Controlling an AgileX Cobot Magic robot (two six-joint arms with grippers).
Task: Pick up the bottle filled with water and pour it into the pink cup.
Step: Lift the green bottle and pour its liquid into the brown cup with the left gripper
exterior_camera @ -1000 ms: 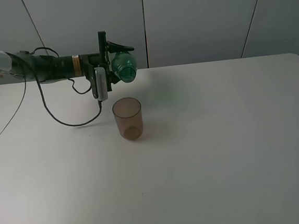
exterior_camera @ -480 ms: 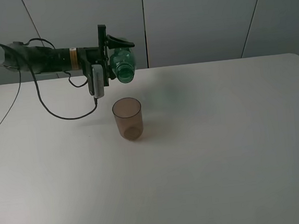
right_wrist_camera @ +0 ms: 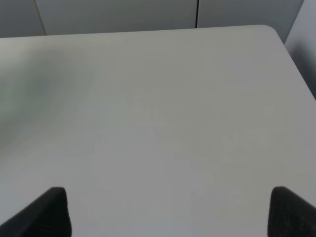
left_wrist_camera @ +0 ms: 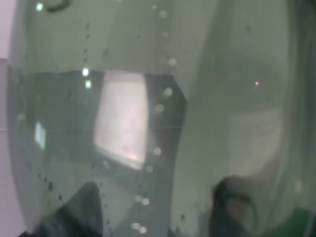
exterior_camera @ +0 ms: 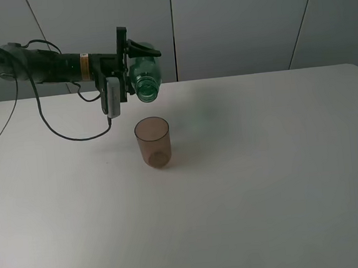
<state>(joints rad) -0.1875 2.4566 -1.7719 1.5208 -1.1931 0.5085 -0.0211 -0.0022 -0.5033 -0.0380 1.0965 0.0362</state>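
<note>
My left gripper [exterior_camera: 134, 61] is shut on the transparent green bottle [exterior_camera: 145, 80] and holds it in the air, tilted, with its open neck pointing down and forward. The bottle hangs above and just behind the pink cup [exterior_camera: 153, 141], which stands upright on the white table [exterior_camera: 263, 164]. In the left wrist view the bottle [left_wrist_camera: 148, 123] fills the picture, with water and bubbles inside; the cup is hidden there. My right gripper [right_wrist_camera: 170, 212] is open and empty over bare table; it is out of the exterior high view.
A black cable [exterior_camera: 72, 134] loops down from the left arm to just above the table, left of the cup. The white wrist camera [exterior_camera: 110, 97] hangs under the left gripper. The table's back edge meets grey wall panels.
The left forearm has risen and levelled out. The bottle has shifted slightly left, and its mouth has dipped a little more toward the cup. The cup has not moved.
</note>
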